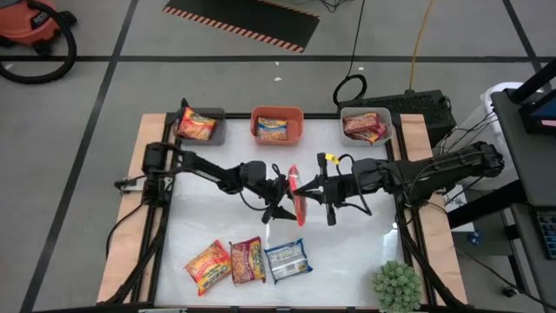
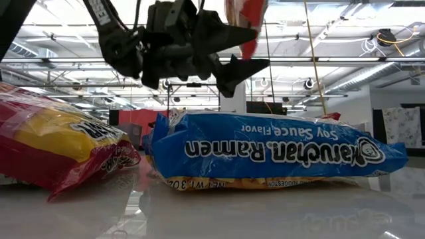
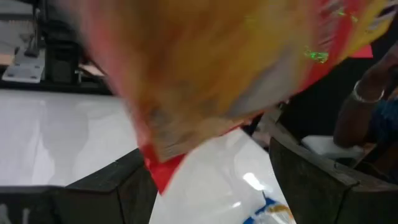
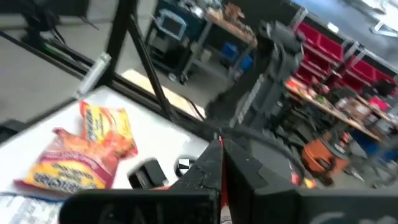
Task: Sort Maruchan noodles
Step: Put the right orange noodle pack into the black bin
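Blue packet: nearest low camera, reads "Maruchan Ramen, Soy Sauce Flavor".
Red packet: mid-counter, airborne, pinched edge-on by shut right hand.
Left hand: open wide, fingers apparently around packet.
Bins: grey, orange, white, each holding noodles.
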Robot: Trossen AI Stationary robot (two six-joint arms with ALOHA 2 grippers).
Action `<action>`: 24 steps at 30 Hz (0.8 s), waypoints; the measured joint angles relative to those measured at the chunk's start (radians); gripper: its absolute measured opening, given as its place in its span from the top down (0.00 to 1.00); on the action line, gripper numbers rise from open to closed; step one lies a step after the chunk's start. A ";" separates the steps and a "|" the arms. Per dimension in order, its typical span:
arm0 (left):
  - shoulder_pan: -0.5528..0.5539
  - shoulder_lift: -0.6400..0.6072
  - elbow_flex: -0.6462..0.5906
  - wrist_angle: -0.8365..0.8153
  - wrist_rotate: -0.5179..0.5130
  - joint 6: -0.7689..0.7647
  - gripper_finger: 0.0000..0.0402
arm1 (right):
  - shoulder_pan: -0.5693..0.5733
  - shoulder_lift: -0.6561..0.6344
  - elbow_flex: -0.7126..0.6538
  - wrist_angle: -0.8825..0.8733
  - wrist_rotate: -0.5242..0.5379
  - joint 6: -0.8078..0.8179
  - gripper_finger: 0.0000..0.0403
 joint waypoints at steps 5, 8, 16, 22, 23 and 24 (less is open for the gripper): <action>0.002 0.056 0.000 0.184 0.073 -0.061 0.27 | 0.003 0.000 0.000 0.028 -0.006 0.001 1.00; -0.011 0.073 0.000 0.262 0.088 -0.087 0.27 | 0.003 0.000 0.000 0.029 -0.006 0.007 1.00; -0.029 0.076 0.000 0.347 0.088 -0.122 0.27 | 0.003 0.000 0.000 0.035 -0.051 0.024 1.00; -0.029 0.076 0.000 0.385 0.066 -0.148 0.27 | 0.003 0.000 0.000 0.031 -0.086 0.041 1.00; -0.029 0.076 0.000 0.385 0.059 -0.148 0.27 | 0.003 0.000 0.000 0.028 -0.085 0.049 1.00; -0.029 0.076 0.000 0.385 0.056 -0.148 0.27 | 0.003 0.000 0.000 0.027 -0.085 0.054 1.00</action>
